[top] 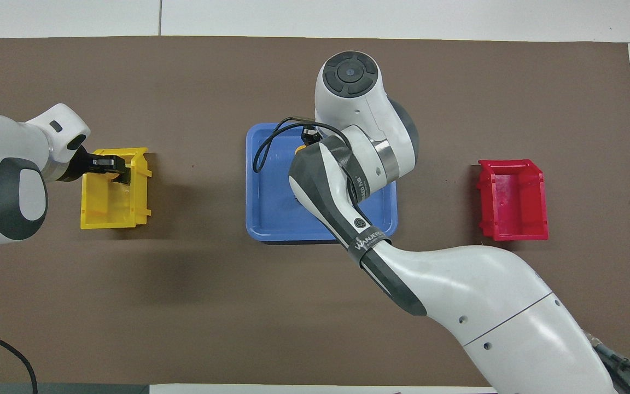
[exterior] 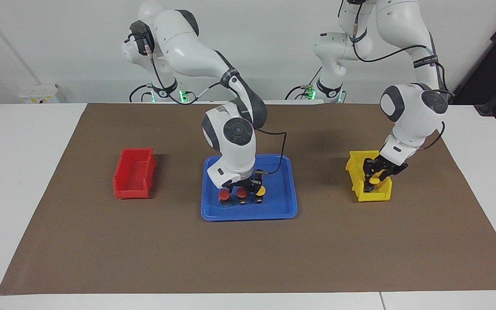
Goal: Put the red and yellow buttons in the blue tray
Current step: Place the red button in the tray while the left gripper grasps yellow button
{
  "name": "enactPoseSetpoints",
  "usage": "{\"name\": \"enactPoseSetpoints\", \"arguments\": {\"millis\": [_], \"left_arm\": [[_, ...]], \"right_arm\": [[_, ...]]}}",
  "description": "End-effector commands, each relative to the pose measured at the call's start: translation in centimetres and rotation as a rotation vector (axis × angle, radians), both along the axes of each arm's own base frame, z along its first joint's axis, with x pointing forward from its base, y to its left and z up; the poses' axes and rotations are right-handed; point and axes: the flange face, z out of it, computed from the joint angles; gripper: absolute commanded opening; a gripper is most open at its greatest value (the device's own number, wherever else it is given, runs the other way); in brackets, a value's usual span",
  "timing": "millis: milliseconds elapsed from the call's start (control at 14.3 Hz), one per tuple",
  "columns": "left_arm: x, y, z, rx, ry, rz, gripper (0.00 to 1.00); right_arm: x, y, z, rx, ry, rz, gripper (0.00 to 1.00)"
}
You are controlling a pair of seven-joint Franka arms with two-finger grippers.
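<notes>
Brown mat (exterior: 248,254) covers most of the white table (exterior: 15,142), everything sits on it. Blue tray (exterior: 280,202) lies mid-table. Red bin (exterior: 135,173) stands toward the right arm's end, nothing seen in it. Yellow bin (exterior: 368,181) stands toward the left arm's end. Both bins well apart from the tray.

Right gripper (exterior: 243,186) is down inside the tray, over the row of buttons; its big white wrist blocks most of the tray in the overhead view, so only a sliver of yellow cap shows there. Its fingers stand part open.

Row in the tray, side by side at the edge farther from the robots: red button (exterior: 224,196), second red button (exterior: 242,194), yellow button (exterior: 260,191).

Left gripper (exterior: 375,175) dips into the yellow bin, fingers still apart but closing on the second yellow button (exterior: 373,180). Bin wall hides its base.
</notes>
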Motion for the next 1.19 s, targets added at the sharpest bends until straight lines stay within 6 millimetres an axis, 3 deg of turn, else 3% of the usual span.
{"name": "enactPoseSetpoints", "arguments": {"millis": [0,349,628,837,907,977,1116], "left_arm": [[-0.4,0.0,-0.2,0.011,-0.026,0.011,0.55],[-0.4,0.3,-0.5,0.012,-0.023,0.013,0.44],[-0.4,0.7,-0.5,0.013,-0.025,0.019,0.35],[-0.4,0.7,-0.3,0.012,-0.020,0.021,0.23],[-0.3,0.3,-0.1,0.010,-0.009,0.023,0.20],[-0.3,-0.1,0.6,0.005,0.012,0.040,0.18],[0.2,-0.9,3.8,-0.003,0.059,0.038,0.16]], "right_arm": [[-0.5,-0.5,0.9,-0.007,-0.005,-0.008,0.63],[-0.8,0.0,0.9,-0.009,0.002,-0.003,0.61],[0.1,-0.4,3.7,0.001,-0.020,-0.009,0.59],[0.4,-0.5,5.7,0.018,-0.047,-0.009,0.59],[0.5,-1.1,7.1,0.021,-0.062,-0.004,0.59],[1.1,-2.8,8.9,0.030,-0.080,0.005,0.59],[0.8,-7.1,12.8,0.019,-0.060,0.057,0.67]]}}
